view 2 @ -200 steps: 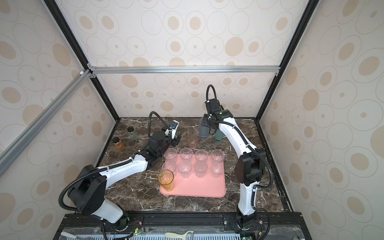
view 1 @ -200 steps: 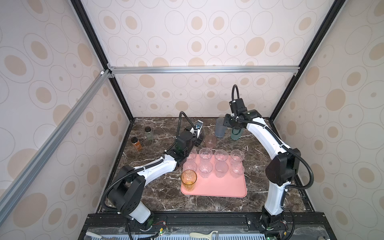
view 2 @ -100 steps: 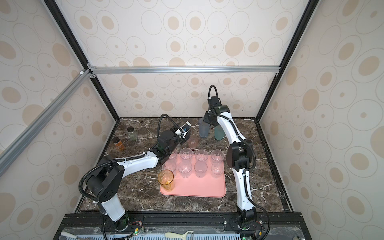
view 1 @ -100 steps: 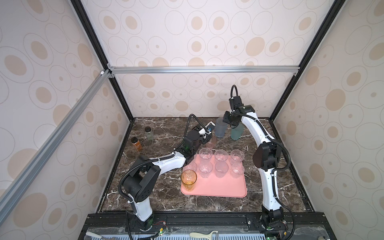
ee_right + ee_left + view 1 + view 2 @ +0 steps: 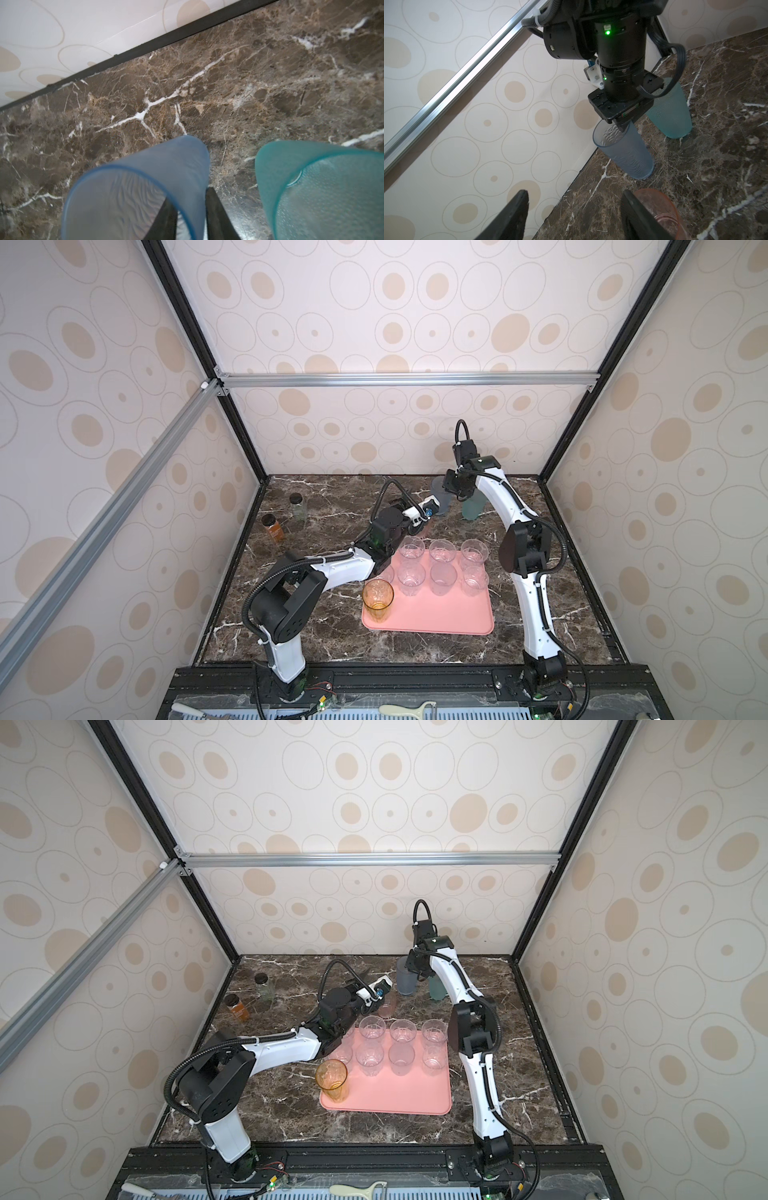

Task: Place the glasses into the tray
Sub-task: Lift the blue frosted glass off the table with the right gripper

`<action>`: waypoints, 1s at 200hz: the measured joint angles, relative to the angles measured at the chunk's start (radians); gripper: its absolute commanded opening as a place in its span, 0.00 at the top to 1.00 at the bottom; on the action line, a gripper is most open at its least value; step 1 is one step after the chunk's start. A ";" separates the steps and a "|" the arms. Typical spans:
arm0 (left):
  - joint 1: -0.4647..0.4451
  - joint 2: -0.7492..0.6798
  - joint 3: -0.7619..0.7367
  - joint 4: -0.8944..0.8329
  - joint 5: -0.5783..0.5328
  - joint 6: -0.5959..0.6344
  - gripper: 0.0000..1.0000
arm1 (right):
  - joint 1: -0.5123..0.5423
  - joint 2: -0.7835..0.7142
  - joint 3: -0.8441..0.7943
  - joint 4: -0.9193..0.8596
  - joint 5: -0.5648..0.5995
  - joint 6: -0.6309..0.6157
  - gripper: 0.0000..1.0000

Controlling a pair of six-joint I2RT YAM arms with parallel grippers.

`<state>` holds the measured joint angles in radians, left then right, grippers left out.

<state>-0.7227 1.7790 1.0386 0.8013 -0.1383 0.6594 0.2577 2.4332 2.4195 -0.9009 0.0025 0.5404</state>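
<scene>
Fingers (image 5: 216, 214) of the right gripper (image 5: 189, 195) stand narrow astride the wall of the blue tumbler (image 5: 166, 158); we advise a firm pinch and vertical lift, clearing the teal tumbler (image 5: 322, 187).

Glossy white link shells (image 5: 340, 568) sat between matte black cylindrical joint housings (image 5: 286, 605), with ribbed black cable hoses (image 5: 392, 482) behind the wrists. The left gripper (image 5: 574, 193) had two black wedge-shaped fingers (image 5: 512, 216); a green light (image 5: 607, 32) glowed on the right wrist motor (image 5: 620, 49).
</scene>
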 measured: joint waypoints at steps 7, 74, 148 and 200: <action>-0.001 0.000 -0.002 0.003 -0.004 0.002 0.30 | 0.000 0.000 0.000 0.000 0.003 -0.006 0.86; -0.003 -0.003 0.005 0.011 -0.143 -0.032 0.29 | 0.026 -0.061 -0.006 -0.032 0.092 -0.071 0.95; -0.003 -0.177 0.182 -0.330 -0.268 -0.343 0.25 | 0.246 -0.424 -0.204 0.001 0.272 -0.202 0.98; 0.051 -0.366 0.114 -0.542 -0.152 -0.668 0.28 | 0.411 -0.579 -0.420 0.067 0.363 -0.323 1.00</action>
<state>-0.6720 1.4128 1.1530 0.2588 -0.2905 -0.0082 0.6685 1.8542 1.9999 -0.8337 0.3656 0.2176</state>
